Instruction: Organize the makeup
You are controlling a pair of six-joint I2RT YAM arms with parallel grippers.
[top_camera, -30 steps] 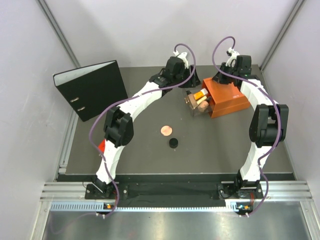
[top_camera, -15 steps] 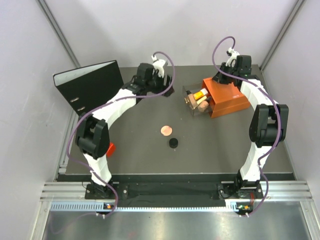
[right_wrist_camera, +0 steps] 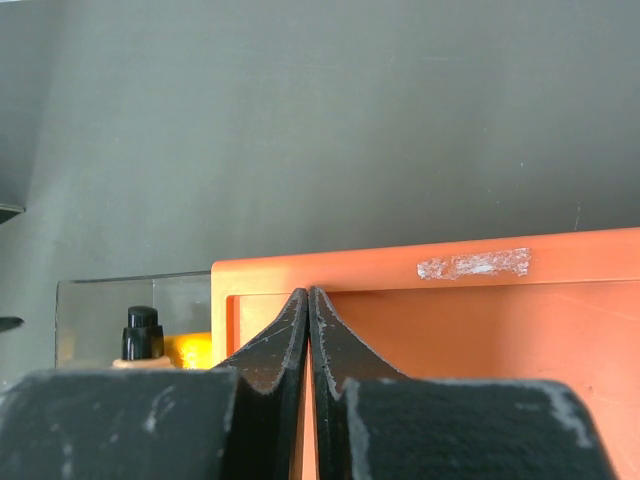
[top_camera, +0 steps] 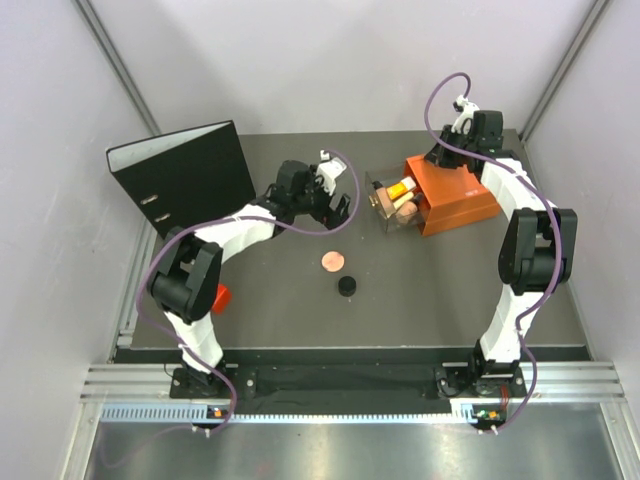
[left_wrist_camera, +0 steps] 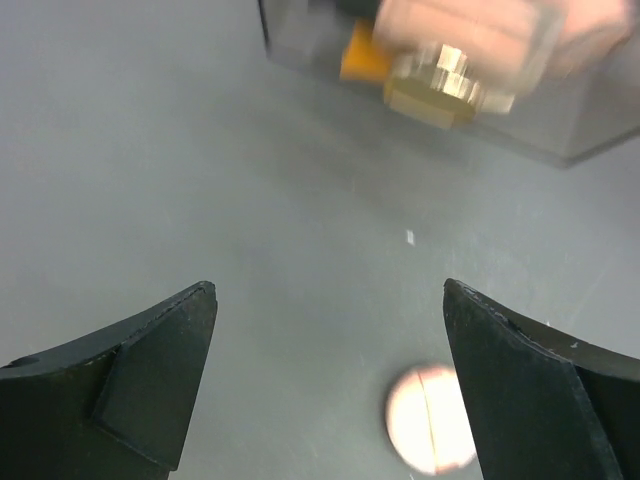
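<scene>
Looked like a robotics lab test cell to me, not anyone's home. My left arm and right arm were bolted to an aluminium rail at the edge of a dark matte tabletop, boxed in by plain pale panels with a metal strut in the corner. A purple cable looped loose. Well off to the left of my left gripper stood a black ring binder.

Beyond the empty left fingers lay the compact; ahead of them stood the drawer holding the tube. The box lay beneath the right fingers, its drawer left of them.
</scene>
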